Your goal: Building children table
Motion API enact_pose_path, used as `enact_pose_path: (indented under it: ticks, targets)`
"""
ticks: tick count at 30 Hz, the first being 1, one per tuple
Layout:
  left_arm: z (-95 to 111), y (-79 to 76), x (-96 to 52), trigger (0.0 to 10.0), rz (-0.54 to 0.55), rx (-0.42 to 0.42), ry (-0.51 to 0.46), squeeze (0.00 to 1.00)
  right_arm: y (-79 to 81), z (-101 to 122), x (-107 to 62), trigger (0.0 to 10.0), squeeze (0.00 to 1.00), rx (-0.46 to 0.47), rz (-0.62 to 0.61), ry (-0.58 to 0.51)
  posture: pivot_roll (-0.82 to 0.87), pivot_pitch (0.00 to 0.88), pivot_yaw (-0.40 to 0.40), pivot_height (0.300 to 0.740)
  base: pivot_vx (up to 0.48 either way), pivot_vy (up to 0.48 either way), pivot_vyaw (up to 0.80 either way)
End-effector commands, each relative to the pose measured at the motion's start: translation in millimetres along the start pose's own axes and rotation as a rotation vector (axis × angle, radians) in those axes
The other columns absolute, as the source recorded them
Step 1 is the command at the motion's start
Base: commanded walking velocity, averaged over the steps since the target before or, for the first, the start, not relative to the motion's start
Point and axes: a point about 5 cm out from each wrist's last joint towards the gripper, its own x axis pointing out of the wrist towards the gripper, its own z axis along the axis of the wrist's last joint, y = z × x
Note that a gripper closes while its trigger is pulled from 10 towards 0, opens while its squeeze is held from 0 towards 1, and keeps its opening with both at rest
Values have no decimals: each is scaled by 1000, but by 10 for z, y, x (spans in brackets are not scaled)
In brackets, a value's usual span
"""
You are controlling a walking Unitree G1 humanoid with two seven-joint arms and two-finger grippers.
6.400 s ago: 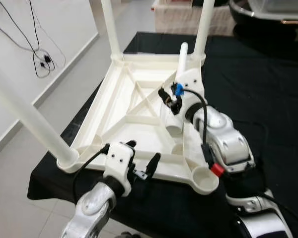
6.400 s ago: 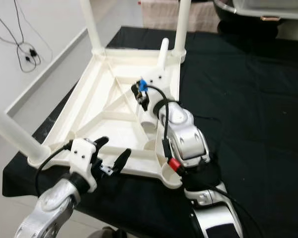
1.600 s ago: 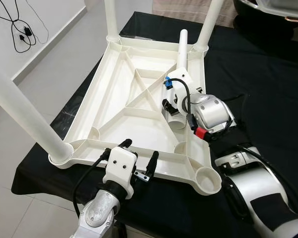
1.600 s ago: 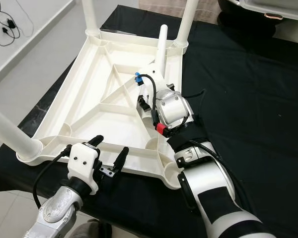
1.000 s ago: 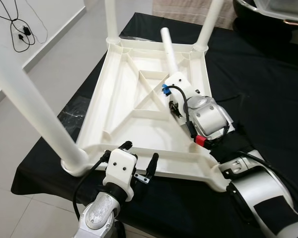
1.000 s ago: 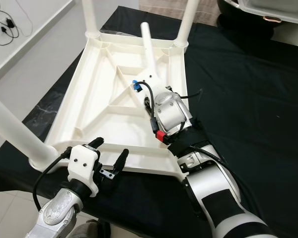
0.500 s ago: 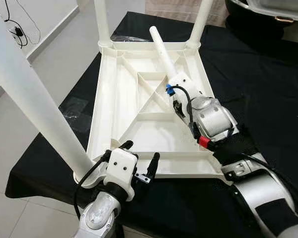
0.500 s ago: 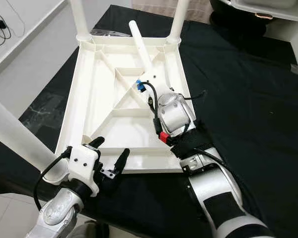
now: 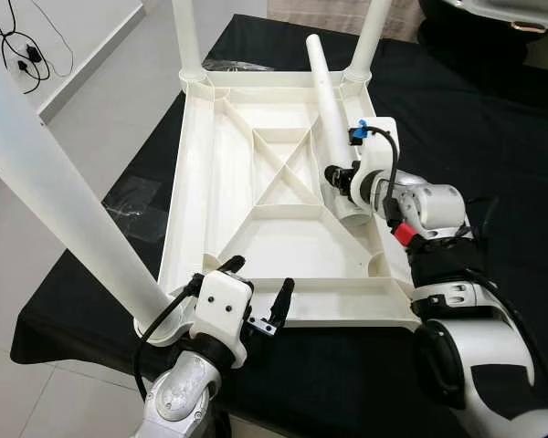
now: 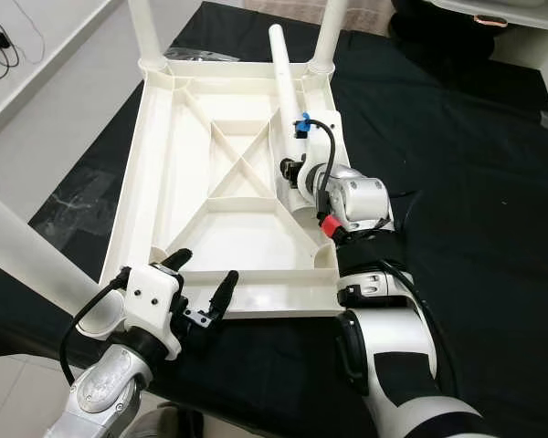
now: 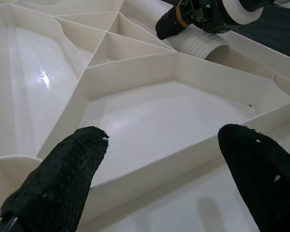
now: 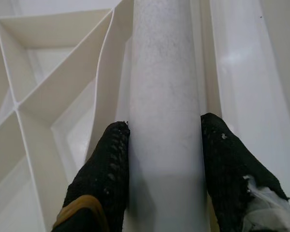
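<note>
1. A cable [image 9: 14, 50] was seen hanging on the white wall at the far left.
2. A fitted leg [image 9: 59, 196] was seen standing up out of the near-left corner of the table [image 9: 196, 192]. The table itself was flipped upside down on a black cloth [image 9: 493, 119], ribbed underside up.
3. The left gripper [image 9: 256, 297] was held just at the table's near edge, fingers spread wide with nothing between them. In the left wrist view, both black fingertips [image 11: 63, 179] were seen either side of a shallow rib compartment, not touching anything as far as could be told.
4. Two more legs were plugged into the far corners: far-left leg [image 9: 184, 36] and far-right leg [image 9: 370, 36], both upright and cut off by the top of the frame.
5. A loose leg [image 9: 331, 132] was seen lying slanted over the table's right side. Its threaded end was pointed toward the near-right corner, and the other end reached up near the far-right leg.
6. The right gripper [image 9: 340, 178] was clamped around the loose leg near its threaded end. In the right wrist view, the fingers [image 12: 108, 164] were pressed flat against both sides of the white tube. Whether the threaded end was touching the table couldn't be told.
7. The near-right corner socket [image 9: 381, 265] was left with no leg in it.
</note>
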Motion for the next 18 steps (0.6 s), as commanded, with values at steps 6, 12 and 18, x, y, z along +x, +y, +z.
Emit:
enact_pose_path:
  ticks: [6, 12, 18]
  targets:
    - [-78, 59, -26, 10000, 6, 6, 49, 0, -123, -37, 7, 7647, 0, 325, 64, -32, -28, 260, -36, 740, 0, 0, 0]
    - [-57, 107, 3, 10000, 13, -2, 43, 0, -142, 63, -24, 10000, 0, 475, 149, -110, -27, 249, -27, 740, 0, 0, 0]
    - [111, 209, 171, 10000, 27, -66, -28, 0, -354, 267, -177, 10000, 0, 407, 84, -403, -29, 223, -15, 740, 0, 0, 0]
